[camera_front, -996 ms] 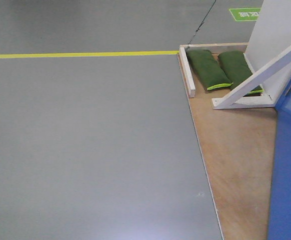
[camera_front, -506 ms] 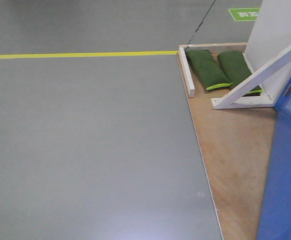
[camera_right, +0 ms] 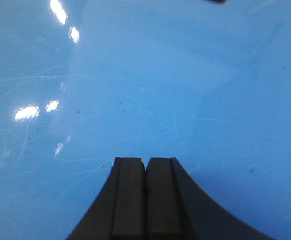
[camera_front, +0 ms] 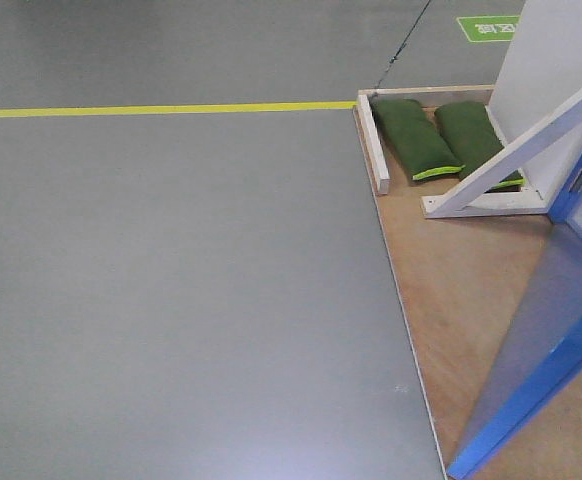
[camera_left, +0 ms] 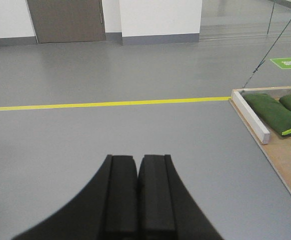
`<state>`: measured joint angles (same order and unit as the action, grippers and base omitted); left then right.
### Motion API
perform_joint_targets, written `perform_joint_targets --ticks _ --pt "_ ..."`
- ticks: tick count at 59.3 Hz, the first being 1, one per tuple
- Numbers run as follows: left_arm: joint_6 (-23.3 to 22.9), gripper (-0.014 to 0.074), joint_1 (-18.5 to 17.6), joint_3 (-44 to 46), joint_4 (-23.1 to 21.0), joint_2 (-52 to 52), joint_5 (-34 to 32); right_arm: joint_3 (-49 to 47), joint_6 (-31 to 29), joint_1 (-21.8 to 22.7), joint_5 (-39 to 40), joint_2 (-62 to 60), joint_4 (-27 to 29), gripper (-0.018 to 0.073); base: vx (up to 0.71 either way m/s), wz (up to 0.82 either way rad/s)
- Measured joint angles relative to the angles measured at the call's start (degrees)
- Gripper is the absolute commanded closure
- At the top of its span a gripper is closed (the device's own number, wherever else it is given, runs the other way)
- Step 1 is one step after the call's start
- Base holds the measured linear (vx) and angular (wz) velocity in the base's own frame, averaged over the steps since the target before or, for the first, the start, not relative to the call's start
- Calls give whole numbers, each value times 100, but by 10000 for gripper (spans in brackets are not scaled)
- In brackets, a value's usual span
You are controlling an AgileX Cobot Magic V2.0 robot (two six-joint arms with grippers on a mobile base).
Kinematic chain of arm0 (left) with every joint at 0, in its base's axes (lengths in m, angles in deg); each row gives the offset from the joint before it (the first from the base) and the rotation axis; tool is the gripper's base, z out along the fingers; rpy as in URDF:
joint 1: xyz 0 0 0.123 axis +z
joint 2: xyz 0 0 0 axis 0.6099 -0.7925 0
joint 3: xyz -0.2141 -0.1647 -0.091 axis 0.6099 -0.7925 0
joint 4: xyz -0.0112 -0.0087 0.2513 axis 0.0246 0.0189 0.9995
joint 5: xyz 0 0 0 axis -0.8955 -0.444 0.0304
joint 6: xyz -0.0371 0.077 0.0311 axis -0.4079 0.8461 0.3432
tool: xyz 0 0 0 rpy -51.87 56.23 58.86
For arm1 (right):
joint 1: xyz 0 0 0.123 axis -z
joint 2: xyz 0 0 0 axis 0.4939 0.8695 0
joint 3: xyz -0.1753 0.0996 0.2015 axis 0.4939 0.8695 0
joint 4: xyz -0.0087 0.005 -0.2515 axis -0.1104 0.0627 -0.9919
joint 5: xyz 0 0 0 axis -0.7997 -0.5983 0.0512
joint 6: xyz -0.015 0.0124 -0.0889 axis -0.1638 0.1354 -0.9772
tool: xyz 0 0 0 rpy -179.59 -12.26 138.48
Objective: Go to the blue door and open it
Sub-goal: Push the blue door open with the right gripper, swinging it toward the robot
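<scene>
Wide grey smooth floor (camera_front: 171, 280): open run from 9 to 12 o'clock. Glossy bright-blue flat door panel (camera_front: 546, 320) blocks 4 o'clock, slanting across bare plywood base board (camera_front: 461, 290). White wooden diagonal brace (camera_front: 516, 150) and two dark-green sandbags (camera_front: 416, 138) obstruct 2 o'clock. Right wrist view: door panel fills everything ahead of black right gripper (camera_right: 146, 200).

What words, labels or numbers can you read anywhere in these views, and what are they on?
On the green floor sign: white characters, too blurred to read in either view that shows it.
On the blue door: no text visible.
No other writing shows.
</scene>
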<state>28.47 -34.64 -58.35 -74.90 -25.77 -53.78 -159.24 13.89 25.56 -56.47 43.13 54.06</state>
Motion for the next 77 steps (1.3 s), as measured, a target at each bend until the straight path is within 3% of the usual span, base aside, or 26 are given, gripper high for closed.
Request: perform_joint_targets --ticks 17,42,62,77 --pt "0 524 0 0 0 0 0 -75 -18 -1353 105 -59 241 561 0 0" --pt "0 524 0 0 0 0 0 -74 -19 -2753 3123 566 8 561 0 0" --pt "0 524 0 0 0 0 0 -68 -19 -3539 3259 1122 -21 561 0 0" --pt "0 524 0 0 0 0 0 -66 -20 -3730 3551 1171 -46 561 0 0"
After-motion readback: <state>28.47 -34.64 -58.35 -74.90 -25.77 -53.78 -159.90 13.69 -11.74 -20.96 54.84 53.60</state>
